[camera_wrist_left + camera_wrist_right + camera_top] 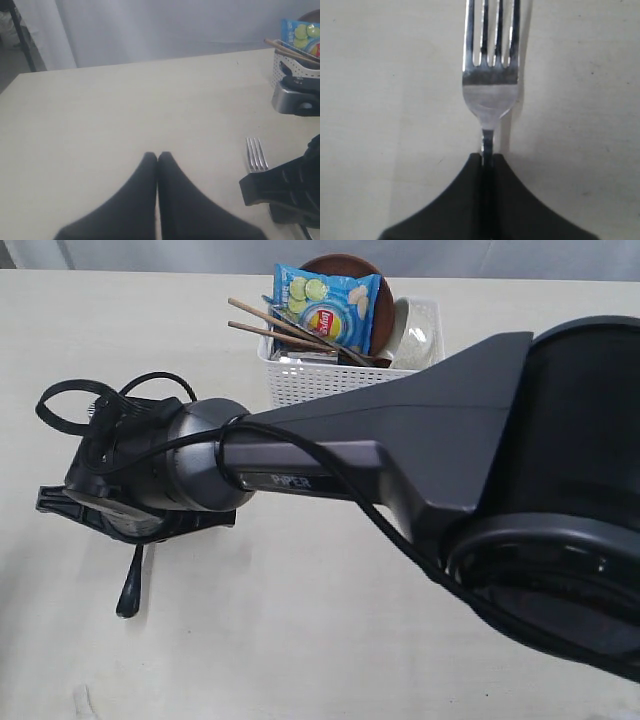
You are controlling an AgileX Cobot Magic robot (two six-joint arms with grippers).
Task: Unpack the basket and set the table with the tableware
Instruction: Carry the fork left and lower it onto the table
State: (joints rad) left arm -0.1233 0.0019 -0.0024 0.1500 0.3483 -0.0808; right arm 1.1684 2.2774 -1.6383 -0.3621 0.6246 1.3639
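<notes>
My right gripper [488, 157] is shut on the neck of a steel fork [490, 85], whose tines point away over the pale table [380, 100]. The fork lies flat, on or just above the tabletop. In the exterior view this gripper [120, 512] is at the left of the table, and the fork's dark handle [130, 588] sticks out below it. The white basket [300, 380] stands at the back. It holds a brown plate [345, 264], a white bowl [415, 335] and two chopsticks [275, 325]. My left gripper [157, 155] is shut and empty, left of the fork's tines [256, 154].
A blue chip bag [328, 305] lies on top of the basket's contents. My right arm [400, 450] stretches across the middle of the table from the right and hides much of it. Its gripper body [285, 192] sits close beside my left gripper.
</notes>
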